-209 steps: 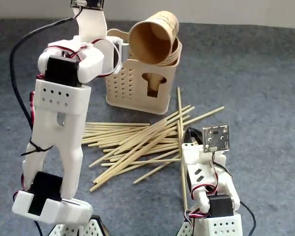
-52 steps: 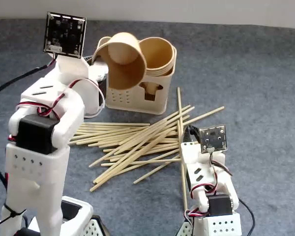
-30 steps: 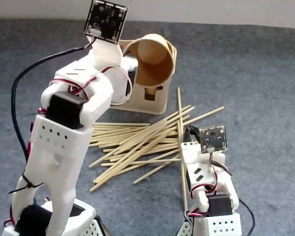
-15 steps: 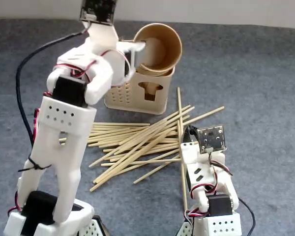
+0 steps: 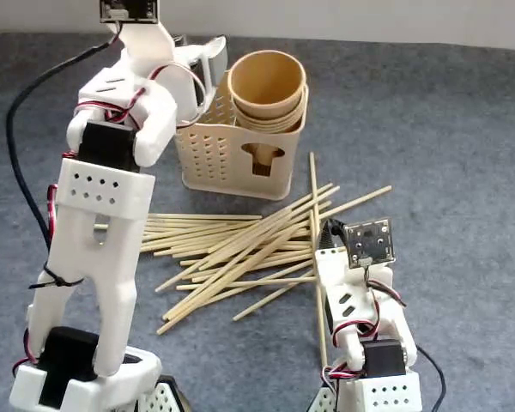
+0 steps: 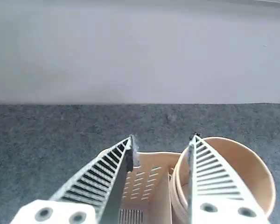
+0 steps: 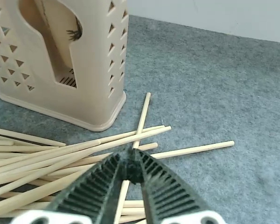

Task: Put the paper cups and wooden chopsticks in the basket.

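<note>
Far centre of the grey worktop (image 5: 429, 129): beige slotted basket (image 5: 232, 159), upright. Nested in its right part: stack of paper cups (image 5: 266, 86), mouths up, rims above the basket wall.

Above the basket's far left corner: left gripper (image 6: 162, 139), released, fingers about half open, nothing between them. Seen through that gap: the basket's rim and the grey worktop beyond. One finger in front of the cup rim, apart from it.

Just near of the basket: loose heap of wooden chopsticks (image 5: 240, 249), flat on the worktop, crossing one another, fanned from left to right.

At the heap's right edge, low over the worktop: right gripper (image 7: 129, 164), clenched, tips met. Beneath the tips: one single chopstick (image 7: 142, 112), running away toward the basket's near right corner. Pinched or merely lying under the tips: cannot tell.
</note>
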`<control>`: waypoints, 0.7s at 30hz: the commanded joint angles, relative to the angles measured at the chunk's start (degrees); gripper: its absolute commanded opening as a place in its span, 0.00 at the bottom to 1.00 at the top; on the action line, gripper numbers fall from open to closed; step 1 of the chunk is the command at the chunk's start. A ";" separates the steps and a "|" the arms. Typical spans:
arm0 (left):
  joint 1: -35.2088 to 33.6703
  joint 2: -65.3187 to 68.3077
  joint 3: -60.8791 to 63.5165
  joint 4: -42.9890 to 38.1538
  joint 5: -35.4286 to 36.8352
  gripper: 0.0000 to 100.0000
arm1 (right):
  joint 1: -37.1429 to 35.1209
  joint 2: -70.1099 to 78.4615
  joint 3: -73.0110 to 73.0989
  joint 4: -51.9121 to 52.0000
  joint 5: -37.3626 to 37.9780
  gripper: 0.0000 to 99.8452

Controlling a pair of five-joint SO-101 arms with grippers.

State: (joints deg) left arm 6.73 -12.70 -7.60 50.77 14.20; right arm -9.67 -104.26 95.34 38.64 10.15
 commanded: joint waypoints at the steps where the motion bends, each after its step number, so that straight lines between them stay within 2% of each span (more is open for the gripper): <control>1: 0.22 -1.01 -2.86 -0.26 1.41 0.20 | 0.40 -0.75 -0.13 -1.45 0.79 0.01; 6: -1.98 -3.74 -3.65 9.58 1.23 0.20 | 0.40 -0.75 -0.13 -1.45 0.79 0.01; 14: -5.58 -15.78 -3.12 21.19 1.14 0.19 | 0.40 -0.75 -0.04 -1.45 0.62 0.01; 21: -7.60 -19.47 -0.66 30.15 -0.09 0.04 | 0.40 -0.75 -0.04 -1.36 0.53 0.01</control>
State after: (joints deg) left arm 0.84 -29.49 -7.69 77.85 14.29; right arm -9.67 -104.26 95.34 38.64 10.15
